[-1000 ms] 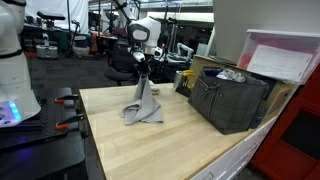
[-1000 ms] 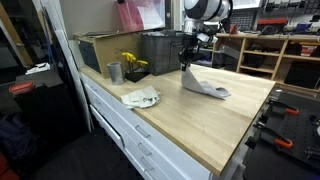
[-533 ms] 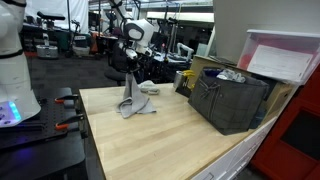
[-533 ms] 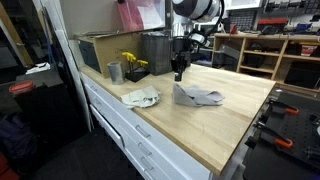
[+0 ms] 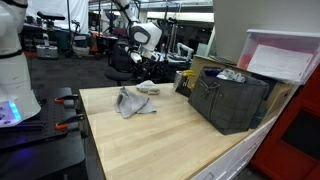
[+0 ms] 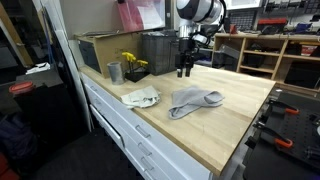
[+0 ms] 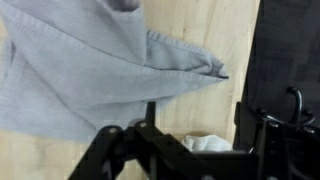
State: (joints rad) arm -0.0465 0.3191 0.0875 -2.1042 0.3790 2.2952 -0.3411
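Observation:
A grey cloth (image 5: 130, 101) (image 6: 193, 101) lies crumpled and loose on the wooden table (image 5: 170, 135) (image 6: 230, 125). My gripper (image 5: 141, 68) (image 6: 184, 70) hangs a little above the table beside the cloth, apart from it. In the wrist view the grey cloth (image 7: 90, 70) spreads over the upper left, and my gripper (image 7: 196, 112) stands open with only bare wood and a bit of white cloth (image 7: 205, 143) seen between its fingers. Nothing is held.
A white crumpled cloth (image 5: 147, 88) (image 6: 140, 96) lies close by. A black crate (image 5: 228, 100) (image 6: 160, 50) stands on the table, with a metal cup (image 6: 114, 72) and yellow flowers (image 6: 131, 62) near it. Drawers (image 6: 120, 120) run under the table's front edge.
The gripper held the grey cloth up by one end; it has opened and the cloth has dropped flat onto the table. The gripper has moved sideways clear of it.

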